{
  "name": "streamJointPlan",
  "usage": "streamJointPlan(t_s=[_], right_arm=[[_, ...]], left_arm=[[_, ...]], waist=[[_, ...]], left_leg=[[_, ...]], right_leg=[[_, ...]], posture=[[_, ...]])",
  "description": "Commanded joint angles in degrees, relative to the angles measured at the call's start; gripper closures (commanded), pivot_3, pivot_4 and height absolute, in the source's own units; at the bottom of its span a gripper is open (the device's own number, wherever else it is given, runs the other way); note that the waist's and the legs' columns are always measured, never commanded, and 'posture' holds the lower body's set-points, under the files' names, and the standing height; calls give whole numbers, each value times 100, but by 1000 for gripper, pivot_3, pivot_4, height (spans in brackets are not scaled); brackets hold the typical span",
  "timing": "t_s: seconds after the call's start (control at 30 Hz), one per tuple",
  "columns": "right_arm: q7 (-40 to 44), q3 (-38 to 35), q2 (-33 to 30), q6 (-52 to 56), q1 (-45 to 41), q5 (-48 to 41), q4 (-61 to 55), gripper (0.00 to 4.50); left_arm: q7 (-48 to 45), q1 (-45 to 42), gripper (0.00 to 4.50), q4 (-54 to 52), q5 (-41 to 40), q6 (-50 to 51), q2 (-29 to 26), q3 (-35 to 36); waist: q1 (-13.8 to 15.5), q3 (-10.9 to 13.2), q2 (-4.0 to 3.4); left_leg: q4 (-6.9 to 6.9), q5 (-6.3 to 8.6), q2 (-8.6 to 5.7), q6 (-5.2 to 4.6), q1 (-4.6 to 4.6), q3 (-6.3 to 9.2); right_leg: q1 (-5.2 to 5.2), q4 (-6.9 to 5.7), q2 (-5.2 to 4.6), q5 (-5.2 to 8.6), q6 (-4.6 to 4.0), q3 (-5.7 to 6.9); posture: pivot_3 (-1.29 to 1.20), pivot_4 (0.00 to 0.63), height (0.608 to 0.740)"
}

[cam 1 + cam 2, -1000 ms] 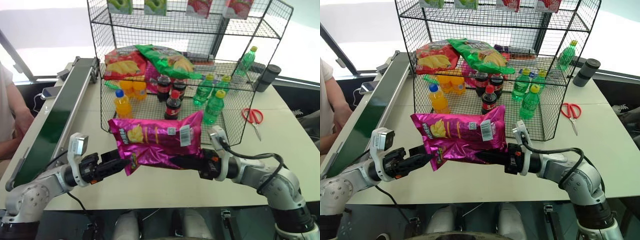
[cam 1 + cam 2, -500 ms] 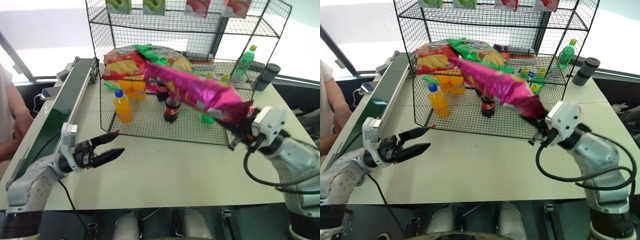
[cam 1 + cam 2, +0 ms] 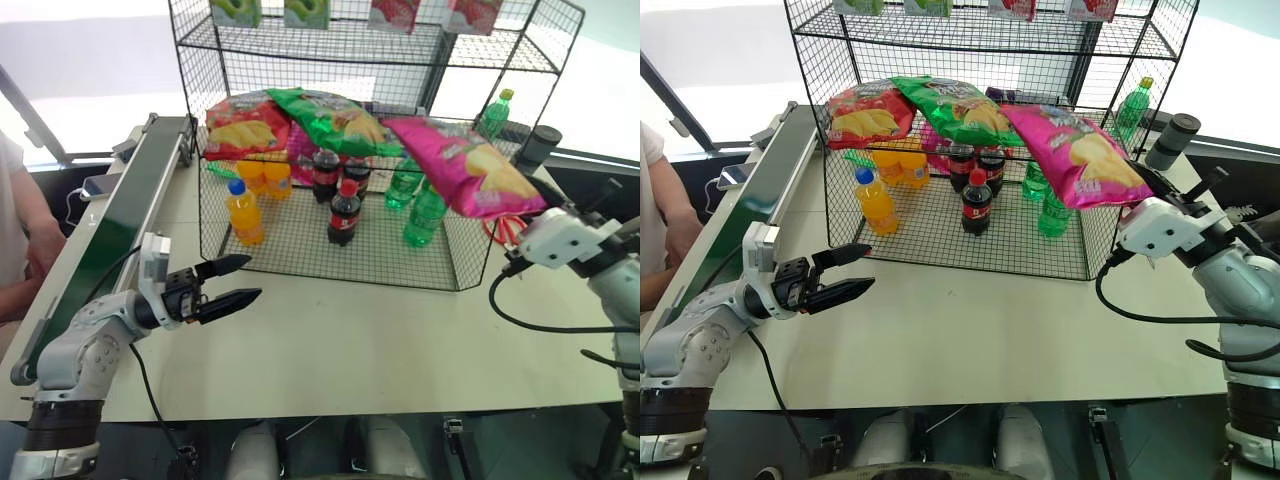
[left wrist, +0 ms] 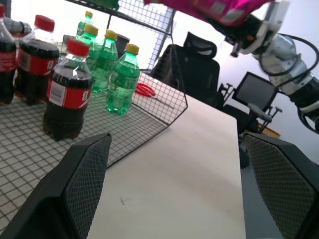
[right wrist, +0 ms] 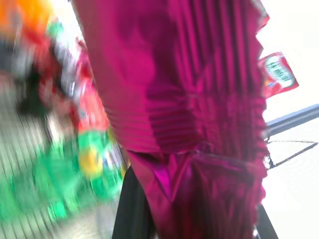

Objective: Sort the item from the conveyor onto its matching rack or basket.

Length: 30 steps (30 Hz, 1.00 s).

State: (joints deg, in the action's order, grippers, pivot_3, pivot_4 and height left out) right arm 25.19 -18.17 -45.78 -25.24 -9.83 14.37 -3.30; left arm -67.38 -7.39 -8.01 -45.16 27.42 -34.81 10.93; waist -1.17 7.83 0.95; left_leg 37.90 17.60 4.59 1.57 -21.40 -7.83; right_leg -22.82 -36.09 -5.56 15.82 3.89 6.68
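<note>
The item, a magenta-pink chip bag, hangs slanted over the right end of the black wire rack, above the green bottles. My right gripper is shut on the bag's near, crimped end, just right of the rack. In the right wrist view the bag rises from between the dark fingers. My left gripper is open and holds nothing, low over the table in front of the rack's left half. The dark-green conveyor runs along the table's left side with nothing on it.
A red chip bag and a green chip bag lie on the rack's middle tier. Cola, orange and green bottles stand below. A black cup is at the far right. A person sits at the left.
My right gripper swung the pink bag from low in front of the rack up and to the right, turning it over. The left gripper, beside the bag before, now stands apart from it.
</note>
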Motion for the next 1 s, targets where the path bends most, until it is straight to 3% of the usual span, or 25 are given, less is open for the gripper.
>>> streamJointPlan(t_s=[0.03, 0.2, 0.4, 0.6, 0.97, 1.0], right_arm=[[-625, 87, -219, -322, -441, 565, 464, 4365], [-1285, 514, -396, -370, -914, 1434, 1020, 4365], [-1708, 1264, -197, 54, -2071, 1872, 2163, 4365], [-2293, 1617, -62, 78, -2844, 1902, 3209, 4365], [-2534, 2126, -142, -197, -3411, 1871, 3916, 4365], [-2503, 2126, -130, -215, -3405, 1825, 3911, 3865]], left_arm=[[124, 70, 0, -406, -37, -35, 30, 23], [232, 182, 0, -547, 50, -165, 54, 10], [472, 253, 0, -780, 78, -218, 205, -49], [675, 262, 0, -941, 111, -374, 387, -74], [1257, 161, 0, -1246, -51, -701, 973, 21], [1262, 182, 0, -1266, -65, -702, 979, 11]], waist=[[-1, 2, -2], [8, 3, -5], [-1, 4, -6], [15, 6, -8], [4, 6, -9], [4, 6, -9]], left_leg=[[0, -2, 0, 3, 0, -1], [1, -7, 0, 12, 0, -2], [5, -9, 0, 14, -2, -2], [4, -11, 2, 17, -2, -3], [6, -12, 1, 19, -1, -3], [7, -12, 1, 20, -2, -3]], right_leg=[[-1, -1, 1, 0, 0, -2], [-1, -2, 1, 0, 1, -3], [0, -2, 0, 0, 0, -4], [0, -2, 2, 0, 0, -4], [4, -3, 2, -1, 2, -5], [3, -3, 2, -1, 2, -5]], posture=[[0, 150, 726], [0, 150, 726], [0, 150, 726], [0, 150, 726], [0, 150, 726], [0, 150, 726]])
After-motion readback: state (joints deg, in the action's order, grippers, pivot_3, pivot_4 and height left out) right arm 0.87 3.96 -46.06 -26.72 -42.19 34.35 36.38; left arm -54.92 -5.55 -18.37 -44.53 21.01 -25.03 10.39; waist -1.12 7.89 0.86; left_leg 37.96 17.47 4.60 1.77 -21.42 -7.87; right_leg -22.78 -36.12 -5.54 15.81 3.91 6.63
